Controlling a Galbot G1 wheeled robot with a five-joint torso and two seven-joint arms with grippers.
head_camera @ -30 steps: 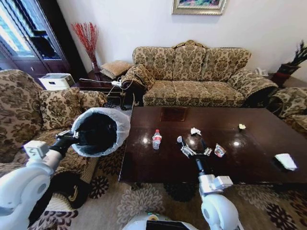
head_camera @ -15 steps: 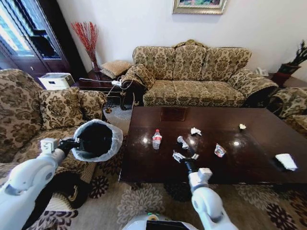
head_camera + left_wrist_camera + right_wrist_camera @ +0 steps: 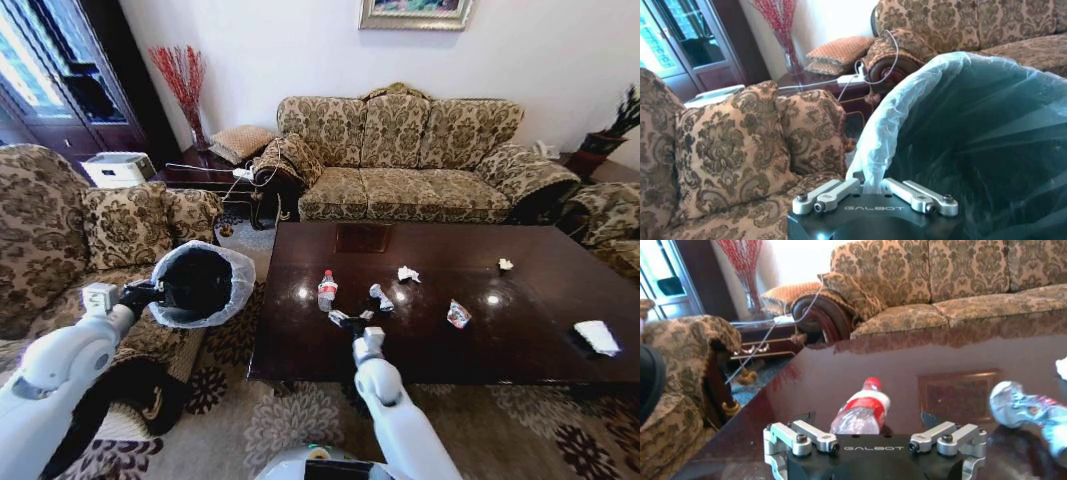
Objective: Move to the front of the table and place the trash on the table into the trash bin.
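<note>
Holding the trash bin (image 3: 196,285) by its bag-lined rim, my left gripper (image 3: 152,293) is clamped on it, tilted, out beyond the table's (image 3: 520,340) left end, over the armchair (image 3: 60,240). My right gripper (image 3: 349,319) sits low over the table near its front edge with fingers spread wide and nothing between them. The plastic bottle (image 3: 860,412) lies just ahead of it, red cap pointing away. A crumpled silvery wrapper (image 3: 380,297) lies just beside, with 4 more scraps scattered farther right.
</note>
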